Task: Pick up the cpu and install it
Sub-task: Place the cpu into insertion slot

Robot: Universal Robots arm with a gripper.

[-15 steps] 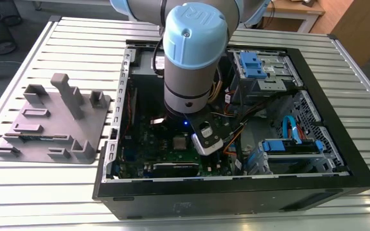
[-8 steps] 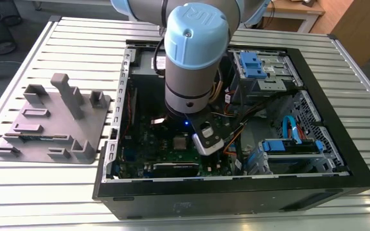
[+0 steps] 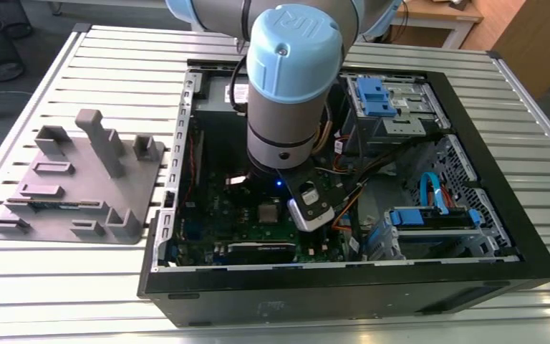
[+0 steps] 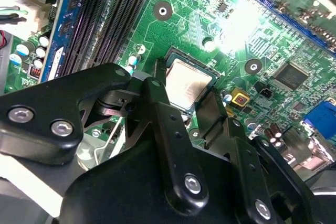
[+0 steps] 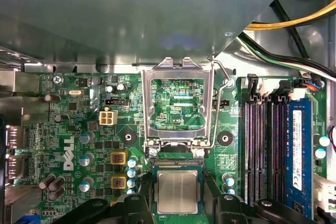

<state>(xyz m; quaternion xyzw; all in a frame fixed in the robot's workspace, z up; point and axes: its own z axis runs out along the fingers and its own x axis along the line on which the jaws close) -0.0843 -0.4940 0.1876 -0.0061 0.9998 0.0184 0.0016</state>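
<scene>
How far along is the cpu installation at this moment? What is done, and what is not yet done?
Done: the cpu already lies at the socket on the motherboard. In hand: the gripper straddles the cpu; I cannot tell whether it grips it, or whether the chip is fully seated. Left: the metal retention frame stands flipped open, not closed over the cpu.

The exterior view looks down on the open computer case (image 3: 351, 290); both wrist views sit close above the cpu (image 5: 177, 192) (image 4: 190, 83).
</scene>
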